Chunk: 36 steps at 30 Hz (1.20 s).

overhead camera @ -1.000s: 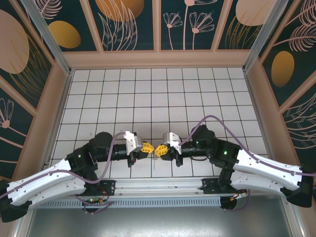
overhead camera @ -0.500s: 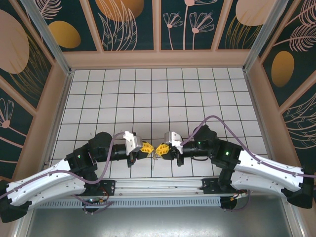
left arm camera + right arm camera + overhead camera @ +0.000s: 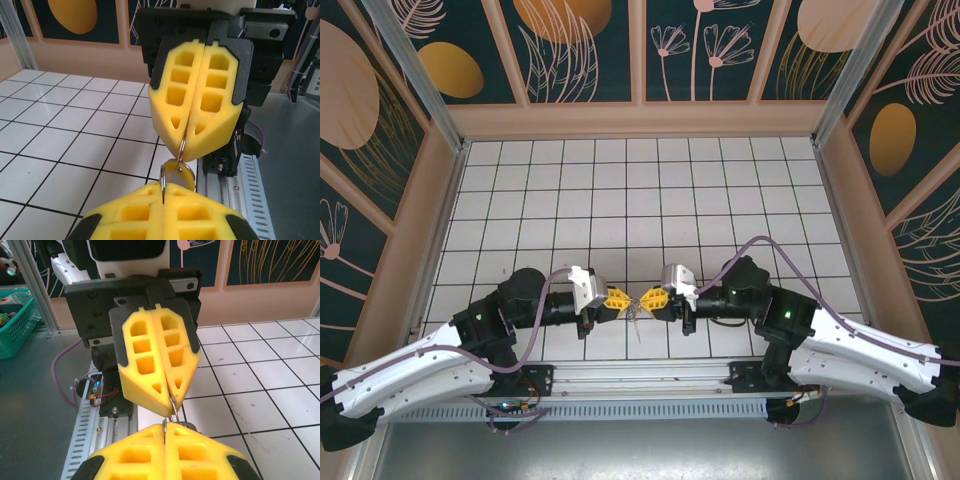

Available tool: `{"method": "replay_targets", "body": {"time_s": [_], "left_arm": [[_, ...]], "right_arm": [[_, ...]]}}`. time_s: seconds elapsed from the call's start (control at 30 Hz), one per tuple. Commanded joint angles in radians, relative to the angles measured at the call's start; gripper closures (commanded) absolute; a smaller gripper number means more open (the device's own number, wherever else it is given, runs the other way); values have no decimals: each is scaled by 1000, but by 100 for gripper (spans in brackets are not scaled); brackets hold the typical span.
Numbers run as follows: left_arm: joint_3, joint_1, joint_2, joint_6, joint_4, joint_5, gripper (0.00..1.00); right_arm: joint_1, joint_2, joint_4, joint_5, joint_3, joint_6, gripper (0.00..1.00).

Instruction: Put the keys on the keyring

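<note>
Near the front edge of the white-tiled counter, the left tool is pinched tight on the keyring. Keys dangle mid-air between the two tools. The right tool clamps the keyring from the opposite side. Dark floral panels wall the counter.

Bright, even overhead light on the tiled table. I note faint, soft shadows along its near edge and a mild sheen on its tiles in both wrist views. Wall panels beyond the table look slightly soft.
</note>
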Motion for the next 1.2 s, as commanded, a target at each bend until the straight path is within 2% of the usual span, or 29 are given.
{"method": "replay_targets", "body": {"time_s": [0.0,0.53,1.17], "left_arm": [[-5,1,-13,9,50,23,100],[-7,1,-9,8,53,26,100],[-10,1,-10,10,57,21,100]], "right_arm": [[-6,-11,36,23,-14,5,100],[-12,-22,62,57,-35,3,100],[-20,-6,64,-6,-25,11,100]]}}
